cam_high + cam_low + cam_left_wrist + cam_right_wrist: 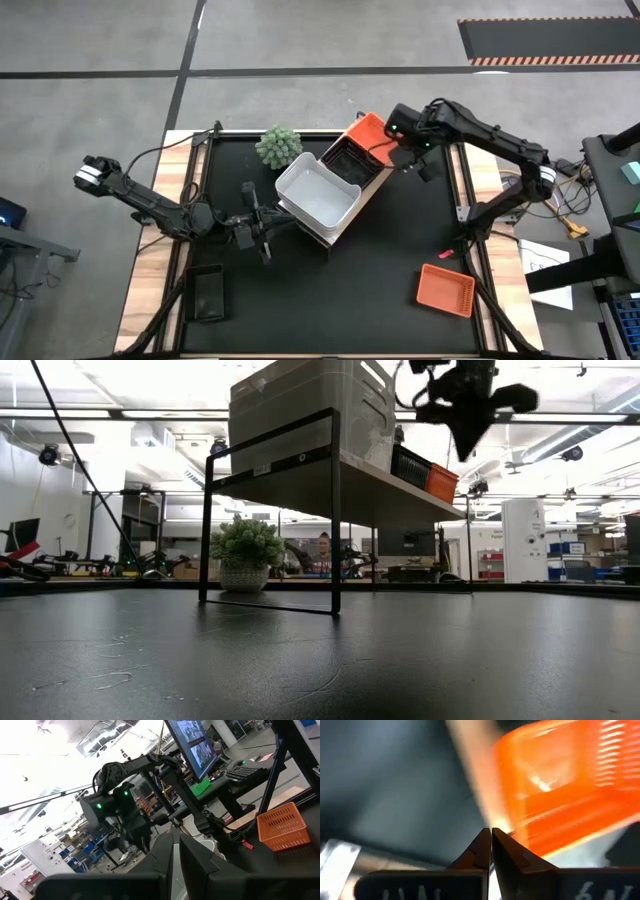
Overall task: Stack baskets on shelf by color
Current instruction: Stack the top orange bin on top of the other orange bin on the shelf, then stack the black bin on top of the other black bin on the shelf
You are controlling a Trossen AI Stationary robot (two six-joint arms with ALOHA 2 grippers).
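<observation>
The shelf (pixel 338 225) stands askew in the middle of the table. On it sit stacked white baskets (pixel 316 193) at its near-left end, a black basket (pixel 348 162) in the middle and an orange basket (pixel 367 132) at the far-right end. My right gripper (pixel 491 837) is shut and points steeply down, just off the orange basket (pixel 560 795); in the low view my right gripper (pixel 470 440) hangs above and clear of that basket (pixel 442 482). My left gripper (pixel 175 857) is shut and empty, roughly level, beside the shelf's near-left end (pixel 280 224).
A second orange basket (pixel 445 290) lies on the table at the near right, and a black basket (pixel 207 293) lies at the near left. A small green plant (pixel 278 146) stands at the far side, left of the shelf. Bare tabletop lies in front of the shelf.
</observation>
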